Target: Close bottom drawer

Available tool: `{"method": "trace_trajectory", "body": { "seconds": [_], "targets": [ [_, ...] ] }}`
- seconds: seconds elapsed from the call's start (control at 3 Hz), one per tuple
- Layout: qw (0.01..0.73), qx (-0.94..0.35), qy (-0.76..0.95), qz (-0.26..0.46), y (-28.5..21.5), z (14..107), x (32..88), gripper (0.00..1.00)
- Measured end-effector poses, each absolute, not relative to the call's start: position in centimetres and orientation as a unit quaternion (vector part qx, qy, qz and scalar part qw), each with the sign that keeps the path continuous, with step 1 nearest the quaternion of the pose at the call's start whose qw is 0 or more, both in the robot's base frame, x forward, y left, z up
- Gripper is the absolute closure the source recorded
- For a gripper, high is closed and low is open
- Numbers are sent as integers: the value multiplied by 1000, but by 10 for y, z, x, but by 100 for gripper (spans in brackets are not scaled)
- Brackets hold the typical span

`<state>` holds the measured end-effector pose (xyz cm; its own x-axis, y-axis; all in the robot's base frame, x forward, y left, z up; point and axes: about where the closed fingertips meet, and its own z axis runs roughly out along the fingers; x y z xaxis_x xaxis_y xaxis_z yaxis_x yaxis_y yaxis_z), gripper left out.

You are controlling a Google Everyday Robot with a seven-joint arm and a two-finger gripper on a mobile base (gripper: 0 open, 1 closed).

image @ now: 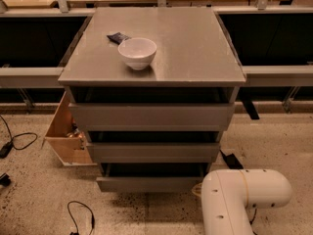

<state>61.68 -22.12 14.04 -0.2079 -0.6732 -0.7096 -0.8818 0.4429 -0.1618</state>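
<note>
A grey cabinet [156, 38] has three grey drawers, all pulled out a little. The bottom drawer [149, 183] is the narrowest, with a low plain front panel just above the floor, and a dark gap shows behind it. Above it are the middle drawer [152, 152] and the widest top drawer [151, 116]. My gripper is mostly hidden. Only a bit of its fingers and a white arm link [244, 195] show at the bottom right, just right of the bottom drawer's front.
A white bowl [137, 53] and a small dark object [119, 37] sit on the cabinet top. An open wooden box [66, 133] stands at the cabinet's left. Cables [80, 214] lie on the speckled floor. Metal rails [279, 75] run on both sides.
</note>
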Motion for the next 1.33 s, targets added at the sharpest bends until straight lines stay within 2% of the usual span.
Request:
{"method": "trace_trajectory", "body": {
  "seconds": [0.67, 1.0, 1.33],
  "targets": [
    [371, -509, 764, 141, -221, 140, 617, 0],
    [371, -509, 764, 141, -221, 140, 617, 0],
    [371, -509, 764, 141, -221, 140, 617, 23]
  ]
}}
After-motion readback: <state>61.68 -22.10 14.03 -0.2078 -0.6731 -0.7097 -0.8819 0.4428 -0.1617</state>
